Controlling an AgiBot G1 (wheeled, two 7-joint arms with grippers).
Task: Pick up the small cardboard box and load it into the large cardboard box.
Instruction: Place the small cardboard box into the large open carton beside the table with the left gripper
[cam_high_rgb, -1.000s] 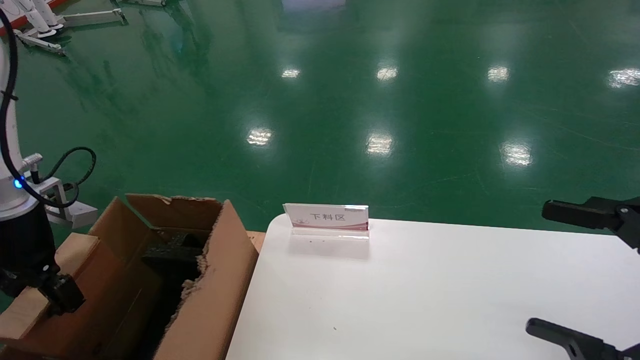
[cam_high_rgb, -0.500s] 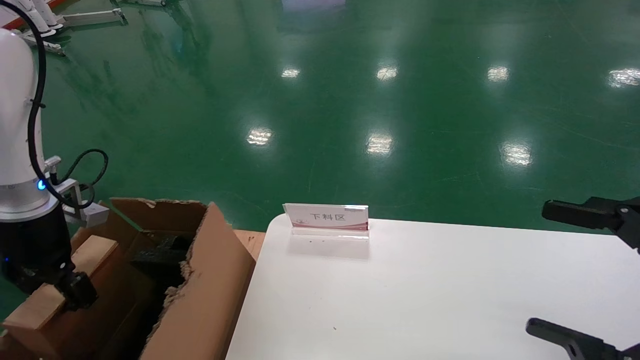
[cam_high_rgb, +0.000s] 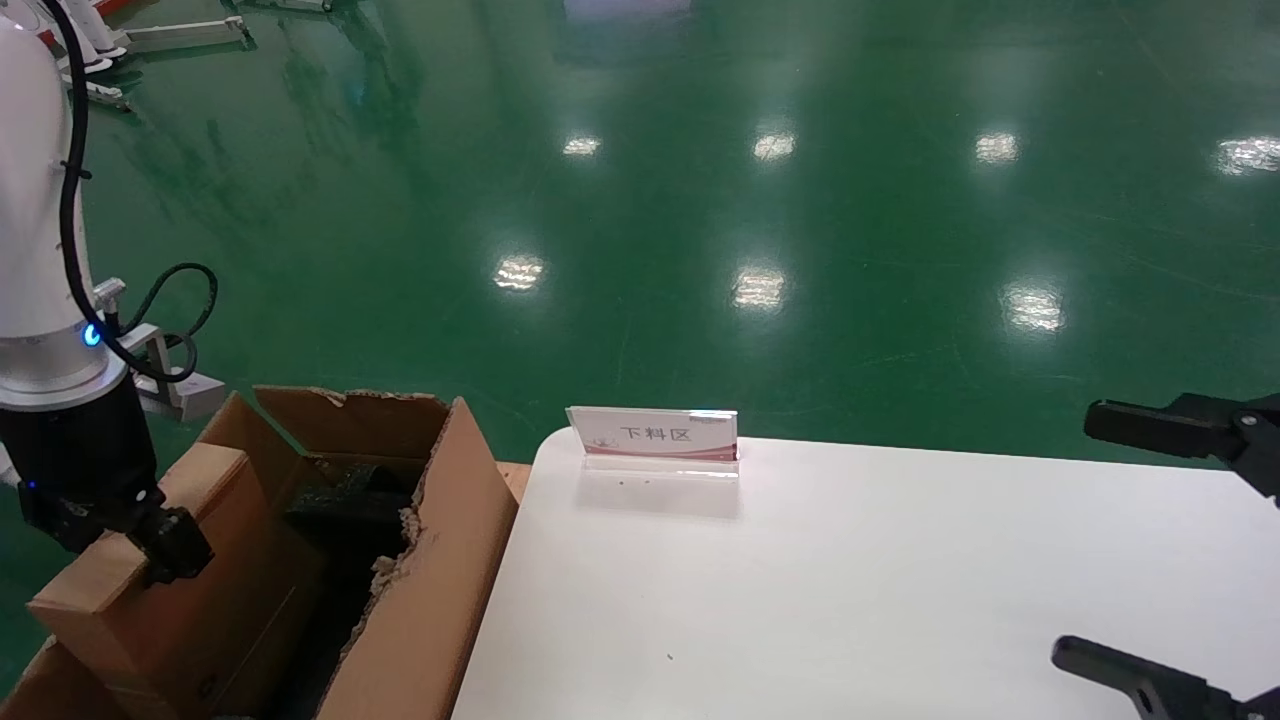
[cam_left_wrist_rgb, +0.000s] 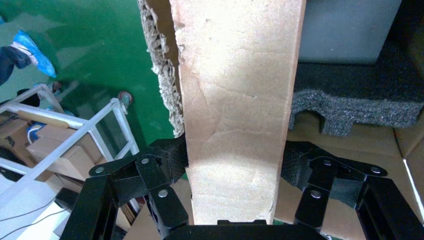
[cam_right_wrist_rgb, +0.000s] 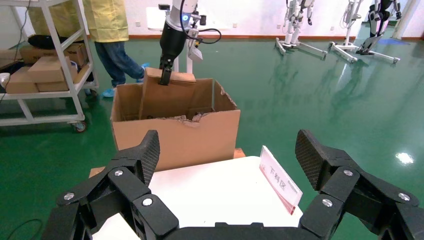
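Note:
My left gripper (cam_high_rgb: 165, 550) is shut on the small cardboard box (cam_high_rgb: 170, 590), a plain brown carton, with a finger pad on each broad side in the left wrist view (cam_left_wrist_rgb: 240, 125). The box stands on end at the left side of the large cardboard box (cam_high_rgb: 440, 560). Its lower part is inside and its top sticks above the rim, as the right wrist view (cam_right_wrist_rgb: 165, 95) shows. The large box has torn flap edges (cam_left_wrist_rgb: 162, 75) and black foam (cam_left_wrist_rgb: 350, 105) inside. My right gripper (cam_high_rgb: 1110, 540) is open and empty over the table's right side.
The white table (cam_high_rgb: 850, 600) carries a small acrylic sign (cam_high_rgb: 655, 435) at its far left edge. The large box stands beside the table's left end on the green floor. A metal rack with cartons (cam_right_wrist_rgb: 45, 70) and a person in yellow (cam_right_wrist_rgb: 107, 30) are beyond it.
My left gripper has moved right with the small box, which now stands more upright in the large box. The large box shifted a little and came back. The right arm has not moved.

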